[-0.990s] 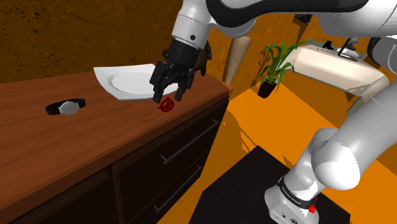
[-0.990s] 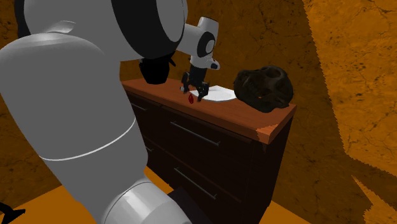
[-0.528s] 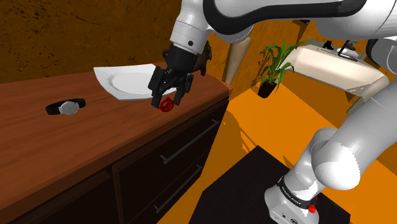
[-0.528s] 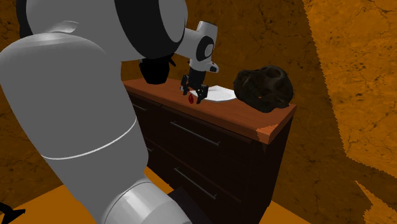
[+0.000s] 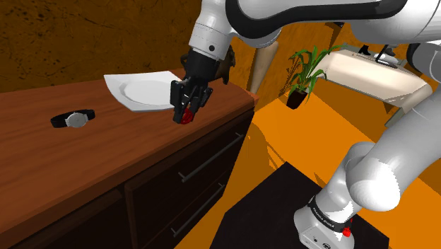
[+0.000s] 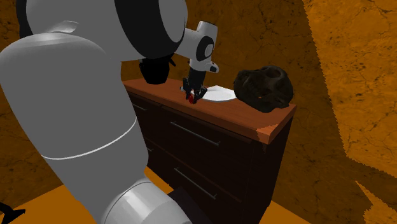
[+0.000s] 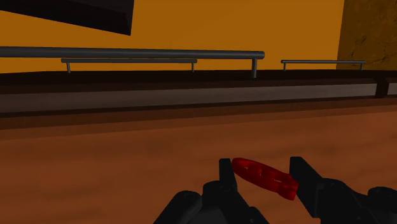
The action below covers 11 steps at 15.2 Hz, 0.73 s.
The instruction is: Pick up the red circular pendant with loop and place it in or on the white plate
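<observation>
As gripper (image 5: 185, 111) clasps red pendant (image 5: 185, 117), plate (image 5: 138, 93) nearby

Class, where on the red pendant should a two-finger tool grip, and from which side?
Pinch the red pendant across opposite rim edges, from above: it is a thin flat disc near the dresser top, as the tool clasps it now.

Red round pendant (image 5: 185, 117), tilted, clasped in jaws, just beside white plate (image 5: 138, 94)

The tool (image 5: 186, 112) hides part of the red pendant (image 5: 185, 118) and plate (image 5: 141, 92).
</observation>
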Tool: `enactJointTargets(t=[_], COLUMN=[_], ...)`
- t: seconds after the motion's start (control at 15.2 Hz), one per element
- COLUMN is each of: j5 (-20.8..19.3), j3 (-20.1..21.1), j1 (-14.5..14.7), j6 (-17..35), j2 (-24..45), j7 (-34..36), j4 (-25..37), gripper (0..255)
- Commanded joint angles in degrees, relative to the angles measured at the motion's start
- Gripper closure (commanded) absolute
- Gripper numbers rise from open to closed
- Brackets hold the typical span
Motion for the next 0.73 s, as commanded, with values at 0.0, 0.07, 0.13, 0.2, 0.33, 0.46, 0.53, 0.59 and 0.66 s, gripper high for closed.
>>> enactJointTargets(t=[0.0,0.07,0.13,0.2,0.33,0.46,0.53,0.59,0.66], j5=[0.0,0.0,0.0,0.0,-0.1,-0.3,-0.4,-0.4,-0.5], j3=[0.0,0.0,0.0,0.0,-0.1,-0.2,-0.2,-0.3,-0.3], j1=[0.0,0.0,0.0,0.0,-0.1,-0.1,-0.2,-0.2,-0.2], j6=[0.0,0.0,0.0,0.0,-1.5,-2.9,-3.7,-4.4,-5.1], j2=[0.0,0.0,0.0,0.0,-0.2,-0.3,-0.3,-0.3,-0.4], j7=[0.0,0.0,0.0,0.0,0.4,0.7,0.9,1.1,1.3], j4=[0.0,0.0,0.0,0.0,1.3,2.7,3.5,4.2,4.9], gripper=[255,255,255,255,255,255,255,255,255])
